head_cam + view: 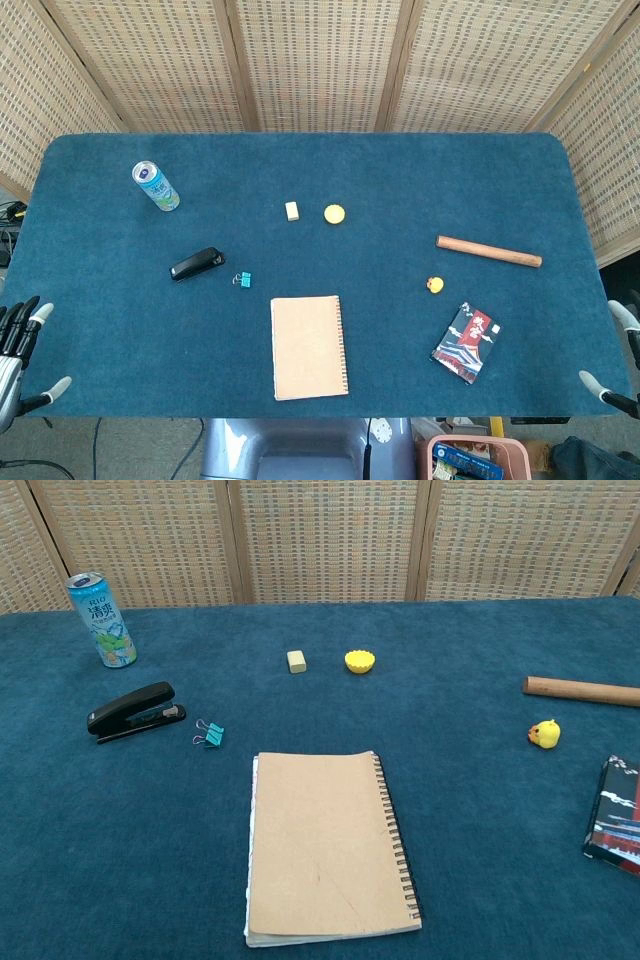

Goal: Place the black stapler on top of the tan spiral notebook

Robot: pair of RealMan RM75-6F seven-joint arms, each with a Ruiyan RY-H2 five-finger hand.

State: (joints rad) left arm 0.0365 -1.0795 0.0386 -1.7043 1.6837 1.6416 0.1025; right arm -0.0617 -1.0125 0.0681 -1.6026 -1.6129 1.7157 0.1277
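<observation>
The drink can (pixel 102 619) standing at the far left of the blue table (pixel 400 170) reads "RIO" near its top, with Chinese characters beneath. The black stapler (pixel 134 711) lies on the cloth in front of the can, a small blue binder clip (pixel 209 734) just beside its right end. The tan spiral notebook (pixel 325 846) lies flat near the table's front edge, coil on its right side, apart from the stapler with nothing on it. Beyond it sit a pale eraser (pixel 296 661) and a yellow cup-shaped piece (pixel 360 660). To the right are a wooden rolling pin (pixel 488 251), a yellow duck toy (pixel 544 734) and a dark printed packet (pixel 467 342) with large white characters on a red band. The left hand (pixel 20 345) hangs off the table's front-left corner, fingers spread, grasping nothing. The right hand (pixel 615 375) barely shows at the right edge; its fingers are spread, grasping nothing.
</observation>
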